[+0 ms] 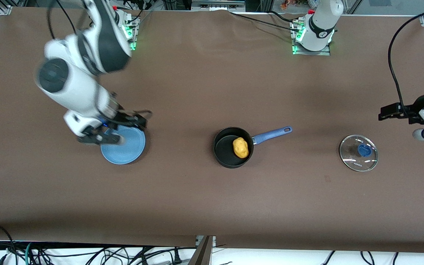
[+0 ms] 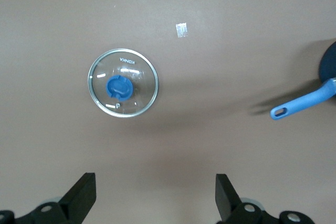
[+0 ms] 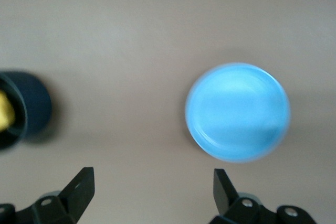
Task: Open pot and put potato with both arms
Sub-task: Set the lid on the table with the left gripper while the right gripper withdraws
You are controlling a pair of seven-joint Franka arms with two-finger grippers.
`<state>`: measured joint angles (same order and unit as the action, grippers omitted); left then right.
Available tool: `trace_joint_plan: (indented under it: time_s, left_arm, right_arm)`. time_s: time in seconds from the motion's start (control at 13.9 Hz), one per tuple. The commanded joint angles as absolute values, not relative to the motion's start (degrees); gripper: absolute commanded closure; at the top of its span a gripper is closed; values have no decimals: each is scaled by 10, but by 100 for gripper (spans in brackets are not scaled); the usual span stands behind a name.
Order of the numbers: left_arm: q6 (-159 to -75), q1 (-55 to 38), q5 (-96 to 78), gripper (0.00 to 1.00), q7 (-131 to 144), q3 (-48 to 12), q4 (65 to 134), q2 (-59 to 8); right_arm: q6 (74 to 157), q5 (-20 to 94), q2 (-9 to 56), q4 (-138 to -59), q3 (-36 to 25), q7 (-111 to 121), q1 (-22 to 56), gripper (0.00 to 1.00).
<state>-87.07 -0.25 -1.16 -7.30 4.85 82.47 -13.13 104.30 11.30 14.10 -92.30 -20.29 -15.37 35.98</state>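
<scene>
Lid [image 1: 358, 152] lies lowest in the front view, flat on the desk [image 1: 212, 206] toward the left arm's end, blue knob up, well apart from the pot [image 1: 233, 147]. Pot sits mid-desk, uncovered, blue handle [image 1: 272, 135] pointing toward the left arm's end and slightly away from the front camera. Potato [image 1: 240, 147] is inside the pot, resting against the wall on the handle side. Blue plate [image 1: 123, 144] sits toward the right arm's end, about level with the pot, nothing on it.

Right gripper [image 1: 118, 129] hovers over the plate's edge, fingers [image 3: 79, 187] spread wide, holding nothing; right wrist view shows the plate [image 3: 237, 112] and part of the pot [image 3: 29, 109] below. Left gripper [image 1: 394, 111] is up over the desk at the left arm's end, near the lid, fingers [image 2: 81, 195] wide apart and empty; left wrist view shows the lid [image 2: 123, 83] and handle end [image 2: 302, 104] below it.
</scene>
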Motion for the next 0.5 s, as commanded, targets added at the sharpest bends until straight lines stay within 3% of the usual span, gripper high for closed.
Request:
trace_joint_plan:
  time_s: [0.0, 0.43]
  left_arm:
    - [-846, 4, -4, 0, -28, 30, 831, -97]
    - [-838, 10, -23, 0, -27, 27, 818, -111]
  right_arm:
    - [988, 102, 41, -986, -230, -127, 367, 0]
    - [916, 41, 11, -941, -258, -59, 367, 0]
